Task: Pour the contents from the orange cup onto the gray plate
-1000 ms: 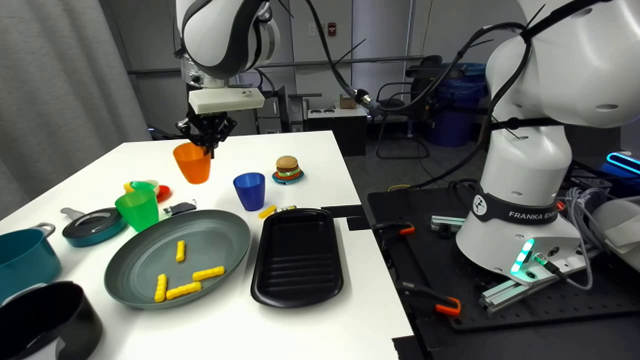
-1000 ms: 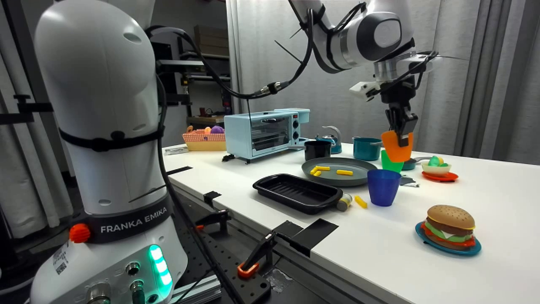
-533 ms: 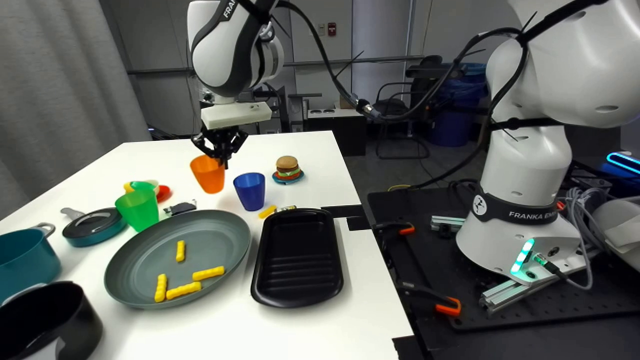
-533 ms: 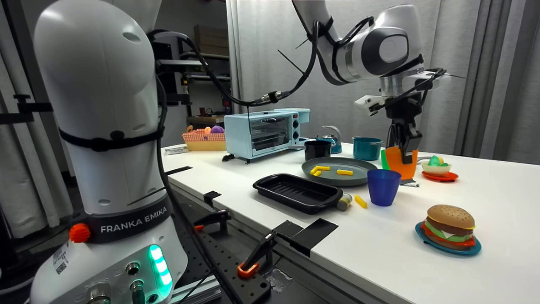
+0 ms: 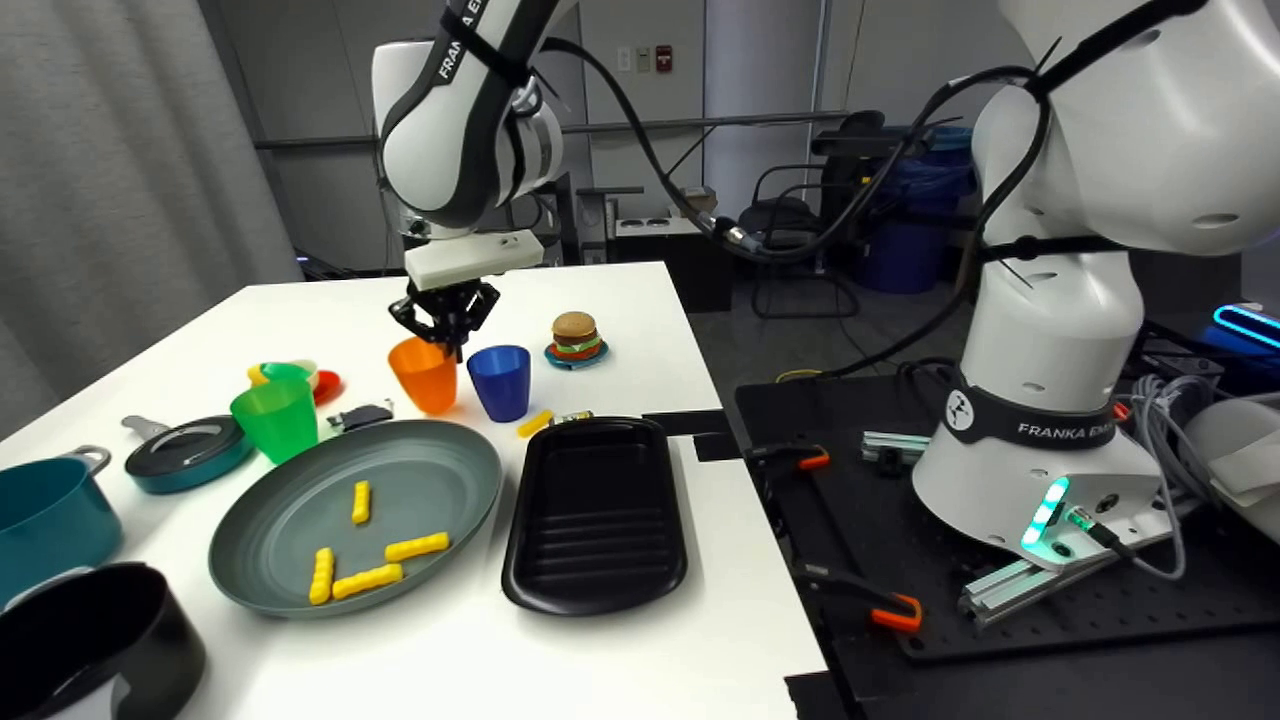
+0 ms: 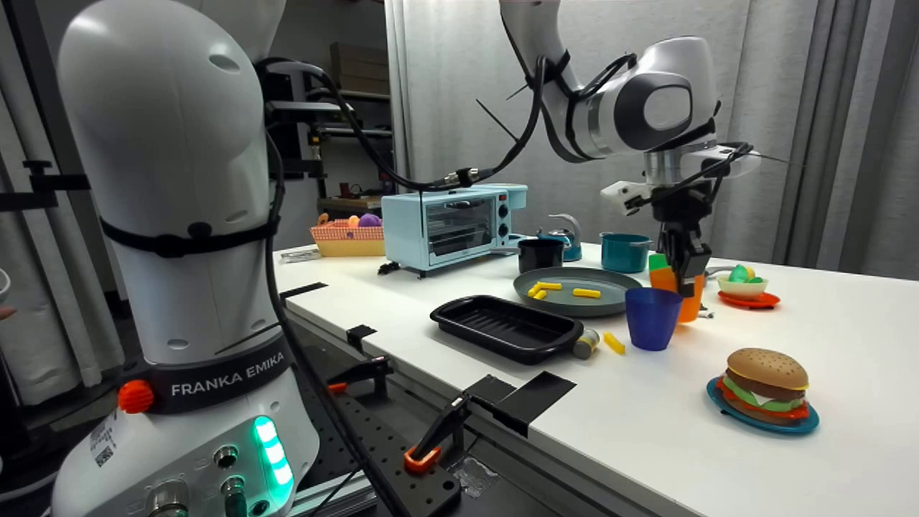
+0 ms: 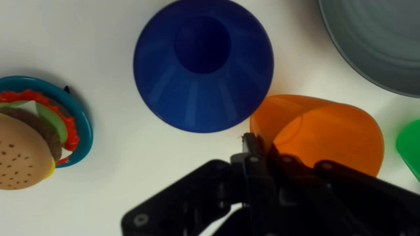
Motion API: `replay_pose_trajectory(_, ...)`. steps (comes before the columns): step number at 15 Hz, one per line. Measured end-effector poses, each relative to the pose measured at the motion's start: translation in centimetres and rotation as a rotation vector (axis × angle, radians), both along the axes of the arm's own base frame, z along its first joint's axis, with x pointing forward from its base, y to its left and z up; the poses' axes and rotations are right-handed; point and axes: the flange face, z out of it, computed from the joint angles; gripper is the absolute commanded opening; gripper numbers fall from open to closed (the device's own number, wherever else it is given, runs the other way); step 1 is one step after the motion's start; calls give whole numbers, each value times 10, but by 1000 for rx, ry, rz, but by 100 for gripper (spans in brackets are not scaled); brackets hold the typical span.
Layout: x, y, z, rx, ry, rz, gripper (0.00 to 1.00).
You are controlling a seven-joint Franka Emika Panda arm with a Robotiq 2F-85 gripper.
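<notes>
My gripper (image 5: 453, 350) is shut on the wall of the orange cup (image 5: 422, 380), one finger inside and one outside. The cup tilts slightly, low at the table beside the blue cup; I cannot tell if it touches the table. In the wrist view the orange cup (image 7: 331, 134) shows no pieces in the visible part of its inside. The gray plate (image 5: 300, 485) holds several yellow pieces (image 5: 417, 546), which also show in an exterior view (image 6: 586, 293). Another yellow piece (image 5: 535, 423) lies on the table near the black tray.
The blue cup (image 7: 203, 98) stands right beside the orange cup. A green cup (image 5: 275, 418) stands behind the plate's rim. A black ridged tray (image 6: 502, 327), a toy burger (image 6: 764, 384) on a blue saucer, a lidded pan (image 5: 190, 455) and pots (image 5: 50, 515) are around.
My gripper has moved the orange cup down towards the table and closer to the blue cup. The yellow pieces and the plate have not moved.
</notes>
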Motion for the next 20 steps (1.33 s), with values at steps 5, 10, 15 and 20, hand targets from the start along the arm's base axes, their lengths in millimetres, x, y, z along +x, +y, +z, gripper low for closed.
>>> replay_pose_trajectory(5, 13, 8, -4, 2, -5, 29, 29)
replay_pose_trajectory(10, 21, 12, -6, 9, -11, 49, 67)
replay_pose_trajectory(15, 23, 15, -6, 7, -9, 78, 100)
replay_pose_trajectory(20, 27, 27, 3, -12, -14, 156, 100)
